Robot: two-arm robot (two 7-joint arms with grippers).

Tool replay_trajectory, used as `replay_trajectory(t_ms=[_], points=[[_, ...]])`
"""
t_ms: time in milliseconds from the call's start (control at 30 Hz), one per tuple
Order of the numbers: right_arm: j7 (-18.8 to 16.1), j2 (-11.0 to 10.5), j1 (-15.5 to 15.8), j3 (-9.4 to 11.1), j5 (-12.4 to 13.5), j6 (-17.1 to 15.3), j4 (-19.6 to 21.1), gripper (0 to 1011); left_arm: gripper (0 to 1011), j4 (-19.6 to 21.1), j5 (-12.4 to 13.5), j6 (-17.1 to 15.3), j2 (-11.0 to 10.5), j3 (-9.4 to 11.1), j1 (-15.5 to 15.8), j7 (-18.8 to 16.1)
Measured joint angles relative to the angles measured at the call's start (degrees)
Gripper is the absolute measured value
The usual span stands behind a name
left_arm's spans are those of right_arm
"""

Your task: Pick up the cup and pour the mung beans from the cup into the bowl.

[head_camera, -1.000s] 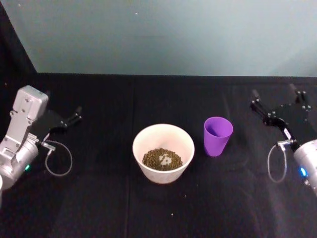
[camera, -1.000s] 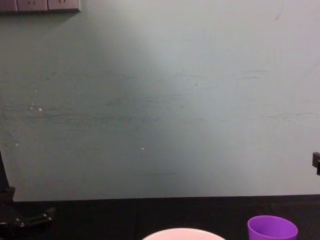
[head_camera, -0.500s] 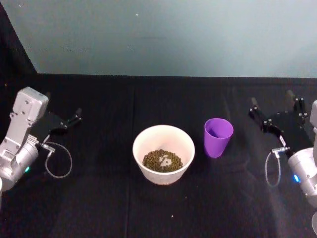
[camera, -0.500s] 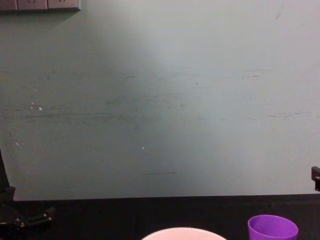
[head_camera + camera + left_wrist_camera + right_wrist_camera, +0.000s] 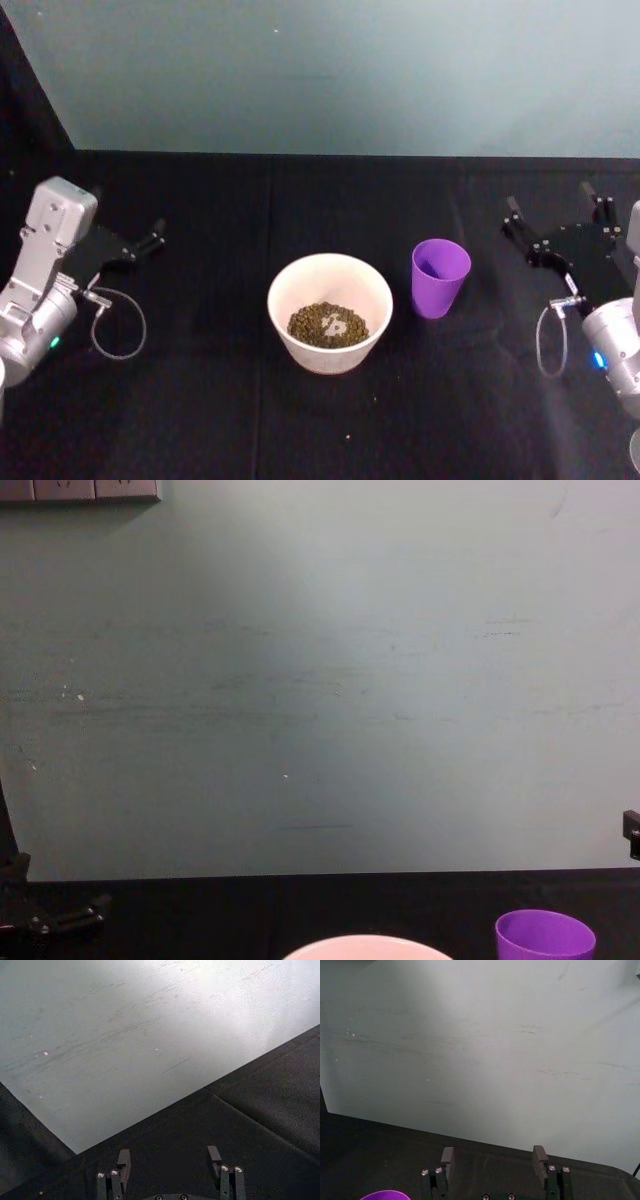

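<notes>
The purple cup (image 5: 440,275) stands upright on the black table, just right of the bowl (image 5: 283,290); its rim also shows in the chest view (image 5: 545,935) and the right wrist view (image 5: 385,1194). The pale-rimmed bowl (image 5: 365,945) holds a layer of green mung beans (image 5: 328,323). My right gripper (image 5: 550,200) hovers open to the right of the cup, apart from it, with nothing between its fingers (image 5: 447,1155). At the table's left side my left gripper (image 5: 150,238) is parked, and its wrist view shows it (image 5: 169,1157) open and empty.
A black cloth (image 5: 200,420) covers the table, and a pale grey-green wall (image 5: 330,70) rises behind its far edge. Loose cable loops hang from both wrists (image 5: 118,330) (image 5: 548,345).
The right arm shifted slightly toward me a second ago and has since held still. Cup, bowl and left arm have not moved.
</notes>
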State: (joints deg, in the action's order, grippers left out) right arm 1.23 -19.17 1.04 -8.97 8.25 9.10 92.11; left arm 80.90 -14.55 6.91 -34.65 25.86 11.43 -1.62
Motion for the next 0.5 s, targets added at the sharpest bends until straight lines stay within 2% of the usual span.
replay_trajectory(t_ms=[500], points=[[0.0, -0.1, 0.1, 0.0, 0.2, -0.2, 0.2, 1003, 1000, 0.0, 0.0, 0.0, 0.0, 0.0, 0.0, 0.0]])
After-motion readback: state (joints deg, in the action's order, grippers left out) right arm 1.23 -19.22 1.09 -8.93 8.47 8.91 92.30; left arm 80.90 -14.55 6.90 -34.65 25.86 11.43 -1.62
